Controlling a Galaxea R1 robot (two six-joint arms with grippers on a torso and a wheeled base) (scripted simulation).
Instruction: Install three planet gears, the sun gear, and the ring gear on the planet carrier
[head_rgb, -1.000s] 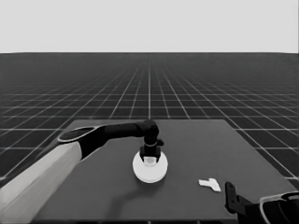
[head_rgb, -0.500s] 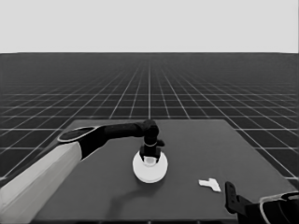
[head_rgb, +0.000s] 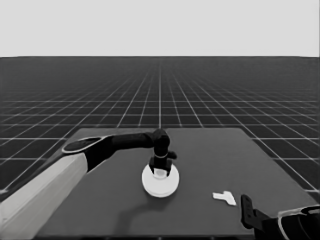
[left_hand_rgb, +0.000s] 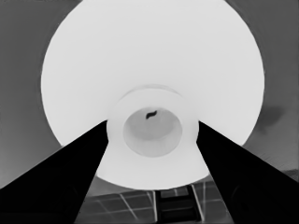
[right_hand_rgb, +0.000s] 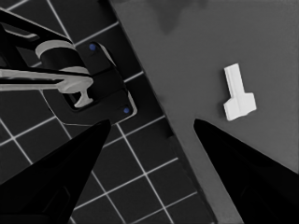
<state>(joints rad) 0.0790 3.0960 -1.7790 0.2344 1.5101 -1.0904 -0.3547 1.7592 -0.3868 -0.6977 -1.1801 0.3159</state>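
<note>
The left gripper (head_rgb: 160, 168) stands over the middle of the table (head_rgb: 210, 150), pointing straight down onto the larger round part (head_rgb: 160, 182). In the left wrist view its two fingers (left_hand_rgb: 70, 182) sit on either side of that part's raised hub, one wedge against each flank, so they are closed on the hub of the larger round part (left_hand_rgb: 149, 70). Against the head views from a second and half a second ago, little differs: the left arm reaches in from the same side, the gripper sits at the same spot over the disc, and the disc lies at the same place on the table.

The hub has a round central hole, and a small dark mark shows inside it; what lies beneath cannot be told. The wide white disc spreads out around the hub and covers whatever it rests on. No small gears and no smaller round part show anywhere.

The thin white piece (head_rgb: 224, 197) lies flat on the table toward the right near corner, well apart from the disc, and it too has not shifted. The right gripper (head_rgb: 248, 216) is parked at the lower right corner; in its wrist view its fingers (right_hand_rgb: 60, 182) stand spread apart, holding nothing, with the thin white piece (right_hand_rgb: 238, 94) beyond them.
</note>
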